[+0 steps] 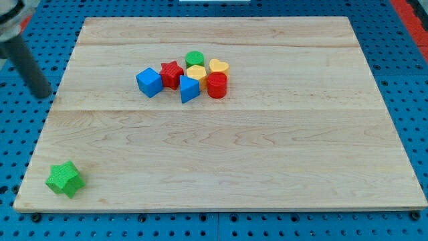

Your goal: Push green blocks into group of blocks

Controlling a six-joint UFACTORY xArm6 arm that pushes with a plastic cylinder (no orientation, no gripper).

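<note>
A green star block point(65, 179) lies alone at the board's bottom left corner. A green round block point(195, 59) sits at the top of a cluster near the board's upper middle. The cluster also holds a red star point(172, 73), a blue cube point(149, 82), a blue triangular block point(188, 89), a yellow hexagon-like block point(196, 73), a yellow heart point(219, 67) and a red cylinder point(217, 86). My tip point(43, 94) is at the view's left, just off the board's left edge, far above the green star and left of the cluster.
The wooden board point(267, 154) rests on a blue pegboard surface point(411, 80). The dark rod slants up toward the view's top left corner.
</note>
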